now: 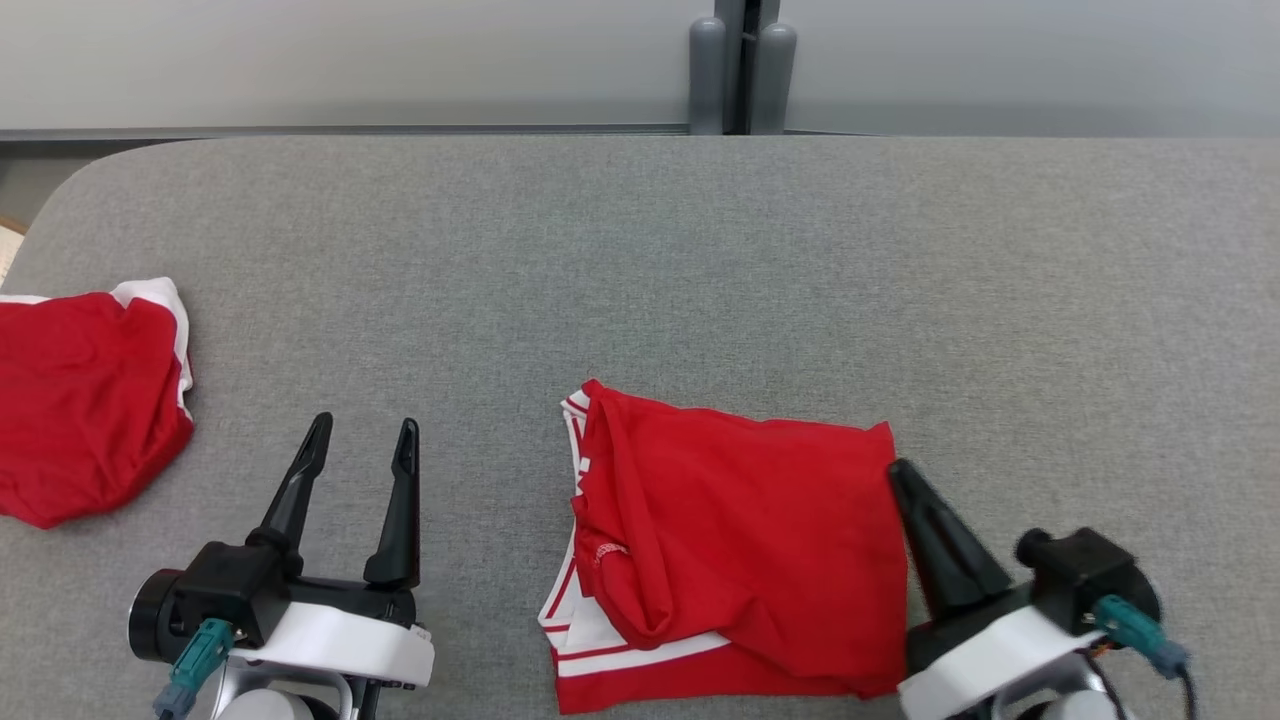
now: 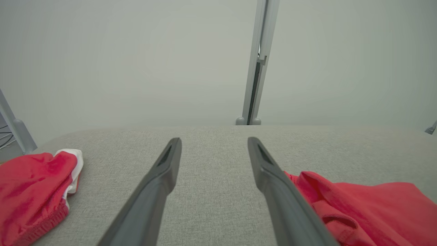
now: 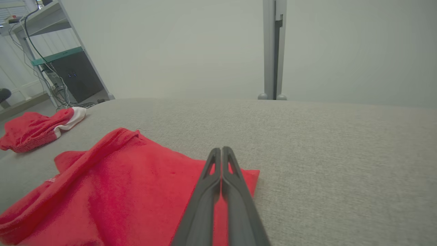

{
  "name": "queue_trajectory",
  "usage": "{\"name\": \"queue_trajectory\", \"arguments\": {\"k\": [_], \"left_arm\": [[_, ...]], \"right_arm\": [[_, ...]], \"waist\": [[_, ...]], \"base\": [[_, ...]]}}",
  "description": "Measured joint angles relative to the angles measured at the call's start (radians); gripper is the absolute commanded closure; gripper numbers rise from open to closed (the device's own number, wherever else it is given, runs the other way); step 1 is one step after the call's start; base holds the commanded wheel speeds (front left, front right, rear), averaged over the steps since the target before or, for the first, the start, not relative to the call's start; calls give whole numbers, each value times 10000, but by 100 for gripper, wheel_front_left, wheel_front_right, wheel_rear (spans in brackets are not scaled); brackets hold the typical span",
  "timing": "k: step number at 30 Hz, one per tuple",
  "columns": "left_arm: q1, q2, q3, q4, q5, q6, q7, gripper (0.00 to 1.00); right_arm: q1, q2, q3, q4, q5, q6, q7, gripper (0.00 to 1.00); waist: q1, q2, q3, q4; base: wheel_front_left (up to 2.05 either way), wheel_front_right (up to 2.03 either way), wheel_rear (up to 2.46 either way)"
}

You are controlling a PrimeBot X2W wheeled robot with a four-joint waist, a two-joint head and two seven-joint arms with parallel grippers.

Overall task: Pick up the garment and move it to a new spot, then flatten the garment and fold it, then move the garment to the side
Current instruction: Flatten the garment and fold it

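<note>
We see the garment (image 1: 740, 540), red with white trim, lying folded on the grey desk (image 1: 700, 250), near the front edge and right of the middle. Our right gripper (image 1: 895, 470) has its fingers (image 3: 205, 198) pressed together, tips at the garment's right edge; we cannot tell whether they pinch cloth. Our left gripper (image 1: 363, 425) rests left of the garment, fingers (image 2: 160, 181) spread wide and holding nothing. A second red cloth (image 1: 80, 400) lies crumpled at the far left.
</note>
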Motion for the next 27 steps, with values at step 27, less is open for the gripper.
{"name": "queue_trajectory", "arguments": {"k": [27], "left_arm": [[-274,-207,86,242,-21,-90,-92,0]], "right_arm": [[-3074,767,5923,4261,2477,0,-414,100]], "waist": [[0,0,218,625]], "base": [[0,0,0]]}}
